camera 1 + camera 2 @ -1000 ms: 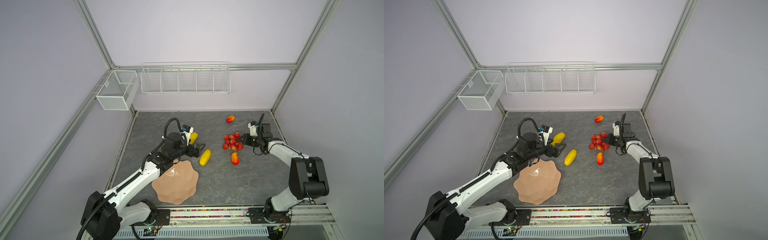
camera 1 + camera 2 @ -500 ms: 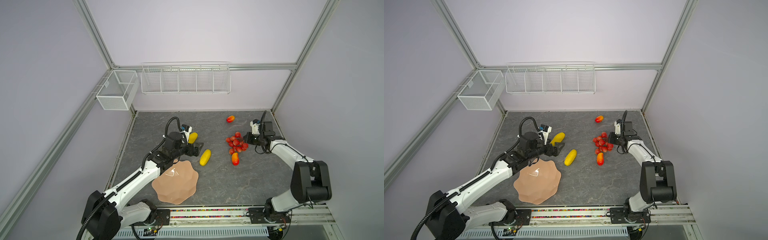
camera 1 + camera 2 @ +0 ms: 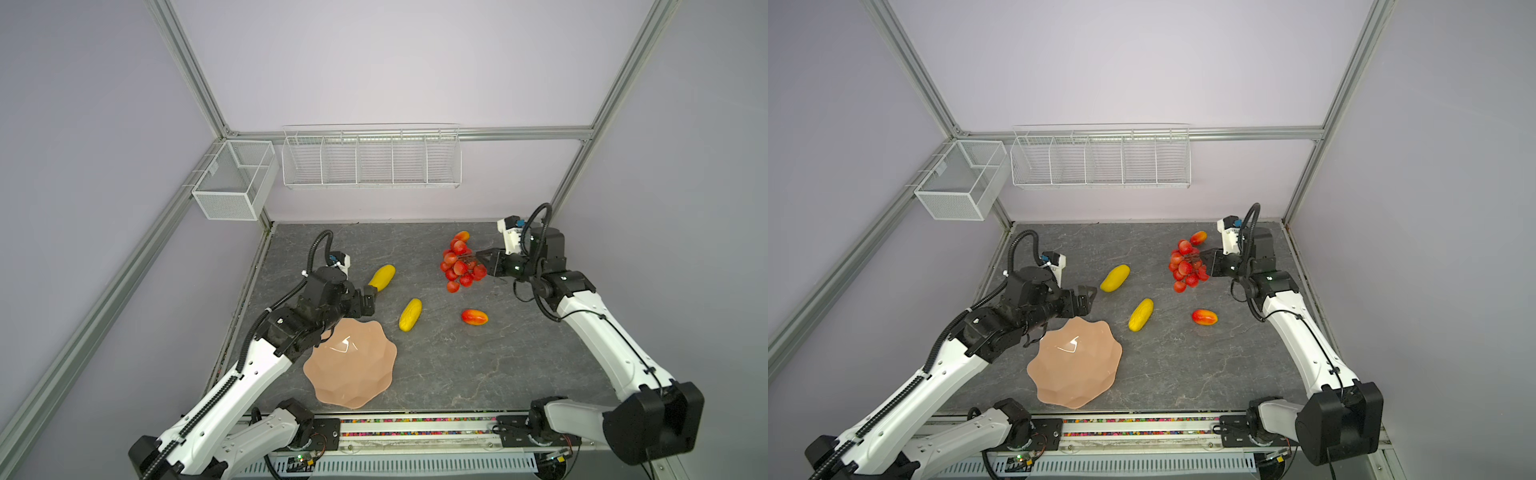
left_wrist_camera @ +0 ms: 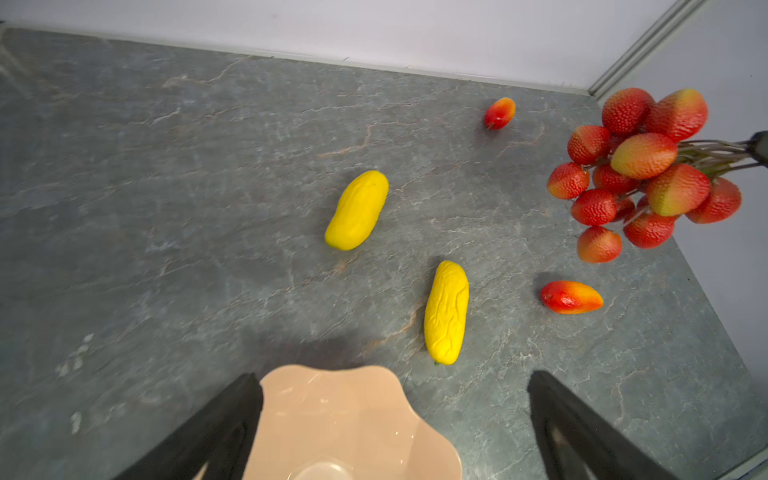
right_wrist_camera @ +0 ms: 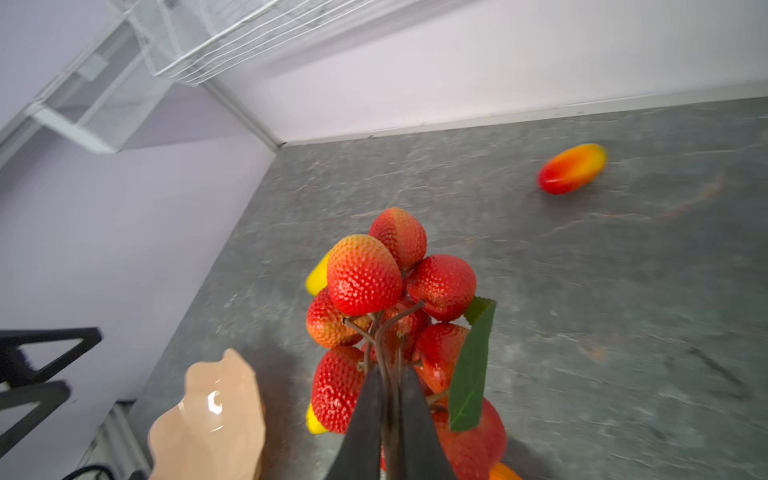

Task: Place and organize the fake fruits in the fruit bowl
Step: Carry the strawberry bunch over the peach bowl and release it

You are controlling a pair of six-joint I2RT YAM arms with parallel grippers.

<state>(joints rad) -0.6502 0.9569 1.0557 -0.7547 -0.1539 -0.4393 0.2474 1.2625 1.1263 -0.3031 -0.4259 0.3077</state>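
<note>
Now right end effector (image 5: 390, 395), open a second ago, clamps berry bunch (image 3: 459, 266) by stem; bunch lifted off desk (image 3: 457, 374), well apart from fruit bowl (image 3: 353, 374). Carry likely next. Left end effector (image 3: 1087, 300) open, empty, at its far rim.

Left arm: stretching from the table's near edge along its left side; left gripper (image 3: 370, 300) pointing toward the right edge, jaws standing wide apart.
Right arm: reaching up the right edge toward the far right corner; right gripper (image 3: 480, 257) pointing toward the left edge, jaws pinching the stem of the berry bunch (image 3: 457, 266).
</note>
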